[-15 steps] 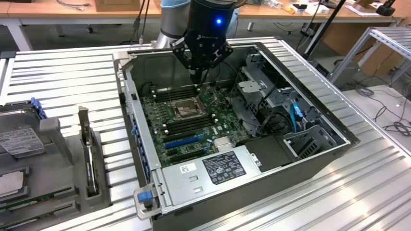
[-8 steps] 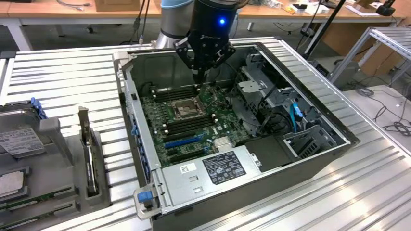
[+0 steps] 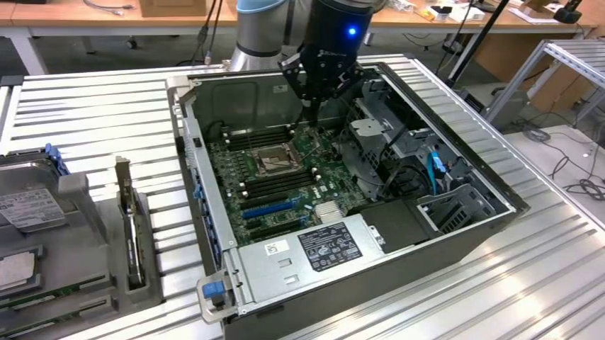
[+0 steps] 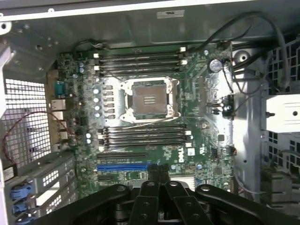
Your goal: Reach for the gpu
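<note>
My gripper (image 3: 308,119) hangs inside the open computer case (image 3: 492,191), over the far end of the green motherboard (image 3: 274,177). In the wrist view its black fingers (image 4: 153,172) sit pressed together, gripper (image 4: 158,169) shut and empty, above the blue expansion slot (image 4: 122,166). The motherboard (image 4: 201,108) shows a bare CPU socket (image 4: 149,97) and bare card slots. A flat card that may be the gpu (image 3: 126,219) stands on edge in a grey rack (image 3: 95,255) outside the case, on the exterior view's left, well away from the gripper.
The case lies on a ribbed metal table (image 3: 95,113). A power supply (image 3: 317,248) fills its near end, and black drive cages with a blue cable (image 3: 435,170) line the exterior view's right. A hard drive (image 3: 28,202) lies at the far left.
</note>
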`<state>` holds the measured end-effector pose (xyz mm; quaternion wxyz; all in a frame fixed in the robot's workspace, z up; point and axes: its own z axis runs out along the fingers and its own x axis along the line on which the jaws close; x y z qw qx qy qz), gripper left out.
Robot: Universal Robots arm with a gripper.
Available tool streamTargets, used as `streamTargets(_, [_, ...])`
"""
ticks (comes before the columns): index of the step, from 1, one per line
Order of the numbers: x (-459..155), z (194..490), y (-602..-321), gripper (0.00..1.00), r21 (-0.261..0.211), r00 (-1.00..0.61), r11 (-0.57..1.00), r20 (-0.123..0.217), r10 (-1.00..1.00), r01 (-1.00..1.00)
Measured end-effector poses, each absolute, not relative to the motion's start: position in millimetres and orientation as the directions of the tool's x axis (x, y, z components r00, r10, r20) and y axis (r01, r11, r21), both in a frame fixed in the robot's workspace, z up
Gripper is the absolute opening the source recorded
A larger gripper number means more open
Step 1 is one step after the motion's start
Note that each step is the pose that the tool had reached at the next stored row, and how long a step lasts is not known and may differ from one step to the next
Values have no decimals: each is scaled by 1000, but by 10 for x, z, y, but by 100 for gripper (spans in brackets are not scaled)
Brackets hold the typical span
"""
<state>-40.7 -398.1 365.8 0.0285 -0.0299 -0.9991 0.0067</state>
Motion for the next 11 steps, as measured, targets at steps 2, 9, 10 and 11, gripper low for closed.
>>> streamTargets(2, [-398, 3657, -3980, 11, -15, -996, 998, 58, 60, 59])
streamTargets(9, [-851, 3657, -3974, 11, -16, -996, 998, 71, 60, 59])
streamTargets(10, [-941, 3657, -3973, 11, -16, -996, 998, 71, 60, 59])
streamTargets(11, [-1002, 3660, -3972, 11, -17, -996, 998, 71, 60, 59])
